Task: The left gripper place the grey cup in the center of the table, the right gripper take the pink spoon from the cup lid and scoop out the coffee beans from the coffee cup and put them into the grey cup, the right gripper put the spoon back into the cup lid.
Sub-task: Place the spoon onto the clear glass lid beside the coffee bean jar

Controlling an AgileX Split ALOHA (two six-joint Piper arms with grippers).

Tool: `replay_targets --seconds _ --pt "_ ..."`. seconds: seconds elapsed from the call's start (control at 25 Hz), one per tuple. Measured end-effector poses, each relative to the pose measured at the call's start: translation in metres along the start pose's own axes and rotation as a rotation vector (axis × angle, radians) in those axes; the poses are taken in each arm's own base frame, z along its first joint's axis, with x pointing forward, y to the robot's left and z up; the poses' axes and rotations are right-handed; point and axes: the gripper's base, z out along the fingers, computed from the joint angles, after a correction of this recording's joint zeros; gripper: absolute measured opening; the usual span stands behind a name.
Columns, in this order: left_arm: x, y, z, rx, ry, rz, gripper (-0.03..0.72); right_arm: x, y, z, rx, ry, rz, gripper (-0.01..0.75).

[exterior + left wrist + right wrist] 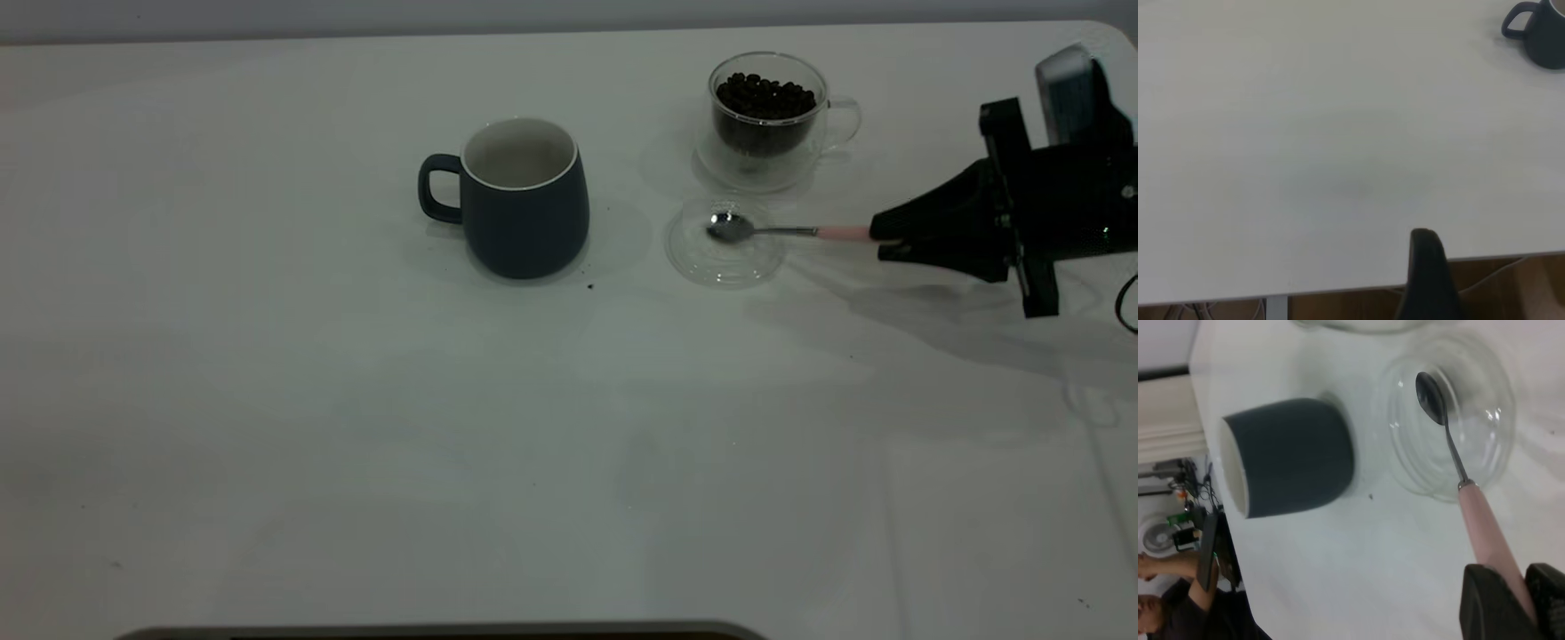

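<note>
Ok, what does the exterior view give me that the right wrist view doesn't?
Only the exterior view shows the coffee cup with its coffee beans and the grey cup's empty inside. Only the right wrist view shows a person off the table's edge. Both show the pink spoon, bowl over the cup lid, handle in the right gripper.
</note>
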Motion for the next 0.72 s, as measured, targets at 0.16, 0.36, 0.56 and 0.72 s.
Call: replay_targets --seconds 0.16,0.36,0.56,0.72 --pt "0.0 0.0 0.0 0.0 0.0 0.0 0.565 -0.002 -0.003 0.008 -0.024 0.017 -0.007 0.107" --pt "0.0 0.0 0.0 0.0 0.0 0.0 0.565 -0.003 -0.006 0.015 -0.05 0.03 -0.005 0.107" --pt "0.0 0.0 0.0 0.0 0.0 0.0 0.565 -0.004 -0.007 0.016 -0.058 0.016 -0.004 0.107" --pt "0.0 0.0 0.0 0.0 0.0 0.003 0.565 -0.003 -0.01 0.018 -0.062 0.004 0.002 0.107"
